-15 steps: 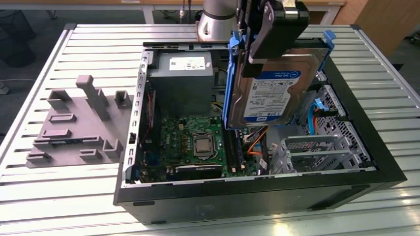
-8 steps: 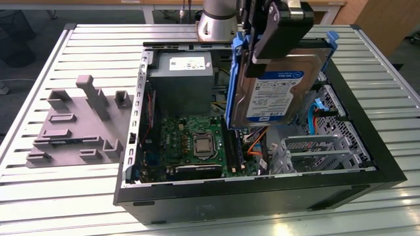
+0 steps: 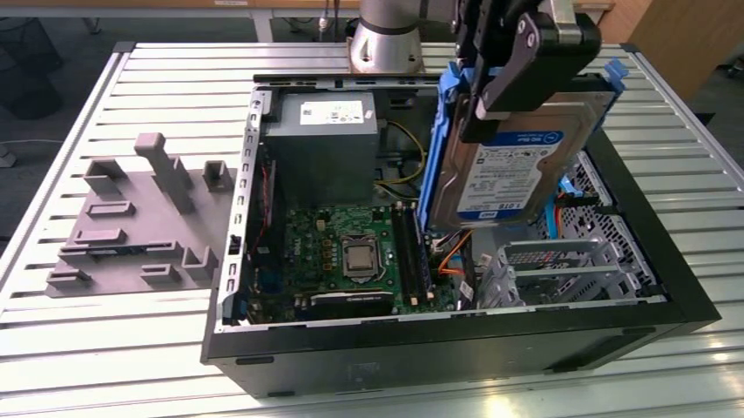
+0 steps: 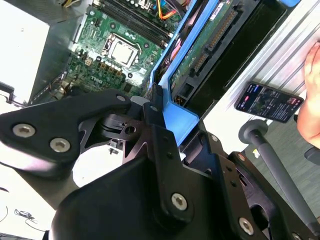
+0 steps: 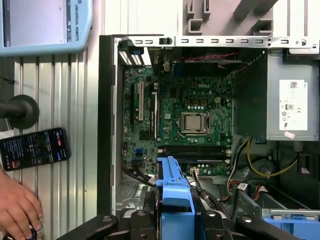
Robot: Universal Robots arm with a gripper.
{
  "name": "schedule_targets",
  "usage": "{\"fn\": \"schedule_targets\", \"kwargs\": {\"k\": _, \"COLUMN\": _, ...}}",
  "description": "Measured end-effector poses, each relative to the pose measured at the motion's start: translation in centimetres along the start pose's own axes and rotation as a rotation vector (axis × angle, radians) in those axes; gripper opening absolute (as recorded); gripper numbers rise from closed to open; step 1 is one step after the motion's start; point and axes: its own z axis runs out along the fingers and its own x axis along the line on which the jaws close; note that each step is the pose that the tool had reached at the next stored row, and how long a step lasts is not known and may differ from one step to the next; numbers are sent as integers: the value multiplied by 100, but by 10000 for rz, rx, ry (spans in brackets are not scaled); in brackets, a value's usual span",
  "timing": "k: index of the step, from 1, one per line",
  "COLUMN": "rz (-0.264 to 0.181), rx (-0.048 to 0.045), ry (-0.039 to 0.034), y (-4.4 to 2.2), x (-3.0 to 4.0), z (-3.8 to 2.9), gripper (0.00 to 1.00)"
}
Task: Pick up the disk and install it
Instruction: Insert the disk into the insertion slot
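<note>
The arm is seen standing upright at the top of the exterior view. The tool is pointed downward. Its fingers are closed on the disk, which is held on edge, lifted.

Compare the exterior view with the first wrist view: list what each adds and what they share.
Exterior view adds: the disk seen face-on with its blue-and-white label, held in the gripper over the open computer case, plus the arm's base. First wrist view adds: a phone and a person's hand beside the case. Shared: the motherboard, the grey power supply and the disk's blue rail.
</note>
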Motion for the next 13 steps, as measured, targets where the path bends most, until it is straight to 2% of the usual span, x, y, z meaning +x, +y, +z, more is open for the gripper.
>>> {"fn": "schedule_targets", "kwargs": {"k": 6, "rz": 225, "rx": -7, "ry": -1, "y": -16, "x": 38, "z": 45, "gripper": 37}}
{"fn": "schedule_targets", "kwargs": {"k": 13, "rz": 225, "rx": -7, "ry": -2, "y": -178, "x": 70, "z": 101, "gripper": 37}}
